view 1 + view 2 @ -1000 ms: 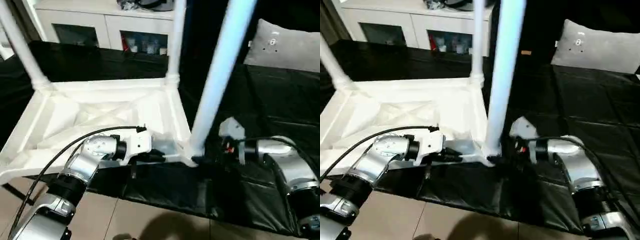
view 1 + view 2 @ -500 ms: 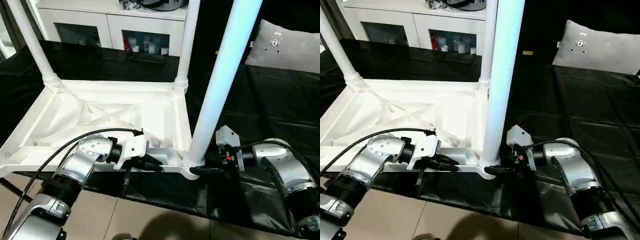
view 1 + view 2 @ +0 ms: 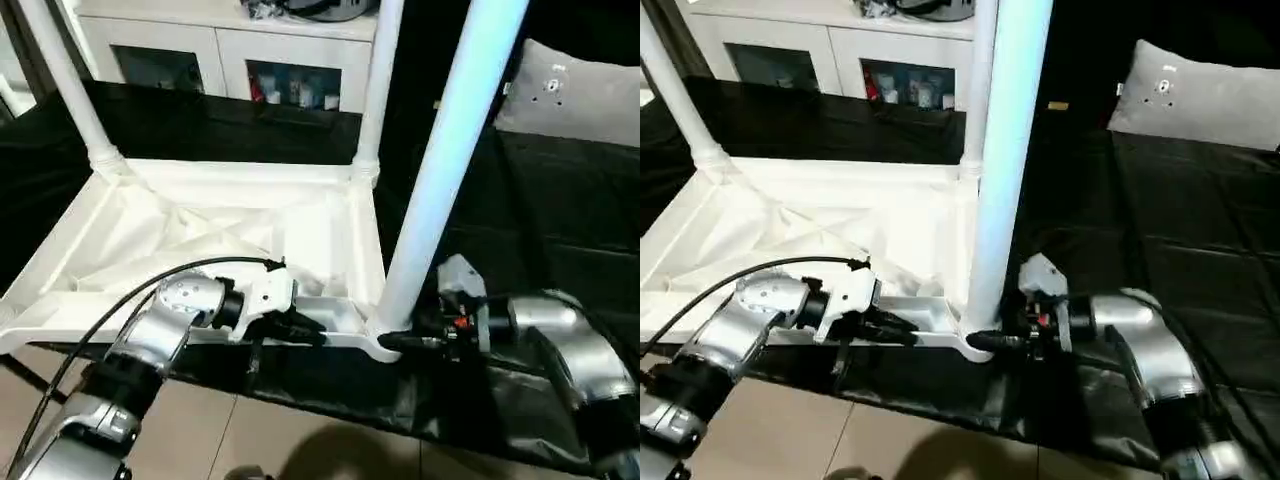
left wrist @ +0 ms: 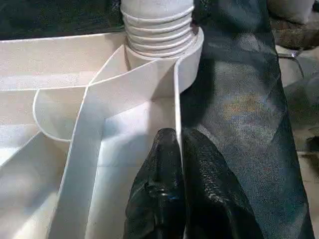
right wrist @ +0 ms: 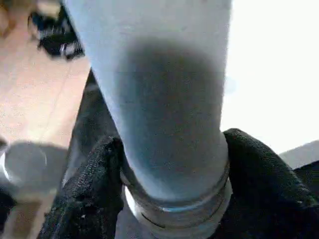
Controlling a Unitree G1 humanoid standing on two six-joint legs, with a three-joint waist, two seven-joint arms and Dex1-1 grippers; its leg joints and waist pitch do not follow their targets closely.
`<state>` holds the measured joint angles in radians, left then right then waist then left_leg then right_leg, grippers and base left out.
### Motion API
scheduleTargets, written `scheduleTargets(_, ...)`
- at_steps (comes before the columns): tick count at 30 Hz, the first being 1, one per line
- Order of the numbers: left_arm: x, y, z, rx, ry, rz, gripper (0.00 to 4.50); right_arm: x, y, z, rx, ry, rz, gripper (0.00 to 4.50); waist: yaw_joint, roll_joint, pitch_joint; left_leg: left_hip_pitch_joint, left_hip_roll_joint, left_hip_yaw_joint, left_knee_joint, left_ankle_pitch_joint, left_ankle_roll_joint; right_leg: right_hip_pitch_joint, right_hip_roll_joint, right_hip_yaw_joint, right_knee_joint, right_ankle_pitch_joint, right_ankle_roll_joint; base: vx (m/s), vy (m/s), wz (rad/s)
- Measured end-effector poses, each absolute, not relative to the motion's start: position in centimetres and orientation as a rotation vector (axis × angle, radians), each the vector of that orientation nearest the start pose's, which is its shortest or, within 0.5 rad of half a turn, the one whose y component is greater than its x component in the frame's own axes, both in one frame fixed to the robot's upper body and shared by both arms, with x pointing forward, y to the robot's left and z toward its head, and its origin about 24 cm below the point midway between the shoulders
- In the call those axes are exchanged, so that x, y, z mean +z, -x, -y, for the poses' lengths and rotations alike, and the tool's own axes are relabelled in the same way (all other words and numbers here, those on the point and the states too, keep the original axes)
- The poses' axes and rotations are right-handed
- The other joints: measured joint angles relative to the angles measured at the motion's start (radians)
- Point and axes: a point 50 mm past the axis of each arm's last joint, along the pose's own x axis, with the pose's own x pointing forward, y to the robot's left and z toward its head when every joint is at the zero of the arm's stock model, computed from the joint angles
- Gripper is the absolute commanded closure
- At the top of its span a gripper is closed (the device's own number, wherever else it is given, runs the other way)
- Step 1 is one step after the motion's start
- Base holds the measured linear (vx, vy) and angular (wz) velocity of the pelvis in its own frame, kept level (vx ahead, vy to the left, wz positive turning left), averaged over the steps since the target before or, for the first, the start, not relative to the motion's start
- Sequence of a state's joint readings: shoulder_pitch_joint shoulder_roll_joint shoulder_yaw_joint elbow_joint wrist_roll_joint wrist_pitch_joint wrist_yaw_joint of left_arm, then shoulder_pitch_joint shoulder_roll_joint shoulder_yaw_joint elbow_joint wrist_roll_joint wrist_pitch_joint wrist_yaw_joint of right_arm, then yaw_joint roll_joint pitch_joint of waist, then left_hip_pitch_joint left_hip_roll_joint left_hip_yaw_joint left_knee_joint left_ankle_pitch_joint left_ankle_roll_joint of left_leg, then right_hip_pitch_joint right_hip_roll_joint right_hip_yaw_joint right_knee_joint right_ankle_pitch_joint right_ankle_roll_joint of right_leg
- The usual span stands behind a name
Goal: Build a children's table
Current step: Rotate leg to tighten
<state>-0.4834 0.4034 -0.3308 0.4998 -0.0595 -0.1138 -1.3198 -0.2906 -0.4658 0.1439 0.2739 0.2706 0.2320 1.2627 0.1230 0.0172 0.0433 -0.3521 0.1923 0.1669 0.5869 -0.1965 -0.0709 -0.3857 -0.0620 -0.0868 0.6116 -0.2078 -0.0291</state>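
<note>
White plastic makes up the children's table [image 3: 230, 240], which lies upside down on a black-draped surface [image 3: 560, 210], its ribbed, cross-braced underside facing up. Three tapered round legs stand in its corner sockets: the far leg [image 3: 75, 95] at the corner farthest from the robot on its left, the second leg [image 3: 372, 90] at the far corner on its right, and the near leg [image 3: 440, 180] at the corner closest to the right arm. The fourth corner, nearest the left arm, lies out of sight, so I cannot tell whether a leg is there; by my judgement the build is mostly done, with this near leg being seated.

Beside the near leg's socket, the left gripper [image 4: 180, 164] has its black textured fingers pinched on the table's thin rim wall. At the base of the near leg, the right gripper [image 5: 172, 174] has its fingers clamped around the smooth shaft just above the ridged collar.

Beyond the table stands a white cabinet [image 3: 250, 60], and a grey pillow [image 3: 575, 85] rests on the surface
</note>
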Motion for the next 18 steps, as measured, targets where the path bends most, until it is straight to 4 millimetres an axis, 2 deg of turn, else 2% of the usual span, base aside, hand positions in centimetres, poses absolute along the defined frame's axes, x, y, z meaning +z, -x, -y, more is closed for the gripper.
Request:
scheduleTargets(2, 4.4, -28.8, -12.7, -1.5, -0.425, -0.293, 4.5, 4.3, -26.6, 17.0, 1.246, 0.019, -0.364, 1.83, 0.0, 0.0, 0.0, 0.001, 0.0, 0.0, 0.0, 0.0, 0.0, 0.002, 0.0, 0.0, 0.0, 0.0, 0.0, 0.0, 0.0, 0.0)
scheduleTargets(6, 4.0, -29.2, -12.0, -1.375, -0.39, -0.305, 4.5, 3.9, -27.5, 16.5, 1.071, -0.014, -0.347, 1.84, -0.013, 0.0, 0.0, 0.003, 0.0, 0.001, 0.0, 0.001, -0.001, 0.005, 0.0, 0.0, 0.0, -0.001, 0.004, 0.0, 0.0, 0.0)
scheduleTargets(8, 3.9, -29.7, -11.3, -1.265, -0.382, -0.307, 4.5, 3.7, -28.6, 15.6, 0.92, -0.038, -0.321, 1.84, -0.03, 0.0, 0.0, 0.003, 0.0, 0.001, 0.001, 0.002, -0.003, 0.005, 0.0, 0.0, 0.001, -0.001, 0.004, 0.0, 0.0, 0.0)
scheduleTargets(11, 3.8, -30.4, -8.8, -1.099, -0.391, -0.285, 4.5, 3.6, -30.8, 14.5, 0.669, -0.055, -0.301, 1.84, -0.053, 0.0, 0.0, 0.004, -0.001, 0.002, 0.001, 0.002, -0.003, 0.004, -0.001, 0.001, -0.001, 0.0, 0.005, 0.0, 0.0, 0.0)
scheduleTargets(14, 3.9, -30.9, -6.9, -0.992, -0.395, -0.272, 4.5, 3.6, -32.2, 13.7, 0.492, -0.08, -0.291, 1.84, -0.058, 0.0, 0.0, 0.003, -0.001, 0.002, 0.0, 0.002, -0.003, 0.004, -0.001, 0.002, -0.001, 0.0, 0.005, 0.0, 0.0, 0.0)
scheduleTargets(18, 4.1, -31.4, -5.5, -0.923, -0.406, -0.256, 4.5, 3.9, -33.1, 13.2, 0.373, -0.103, -0.271, 1.84, -0.056, 0.001, -0.001, 0.0, -0.001, 0.002, -0.004, 0.002, -0.003, 0.001, -0.001, 0.001, -0.001, 0.002, 0.002, 0.0, 0.0, 0.0)
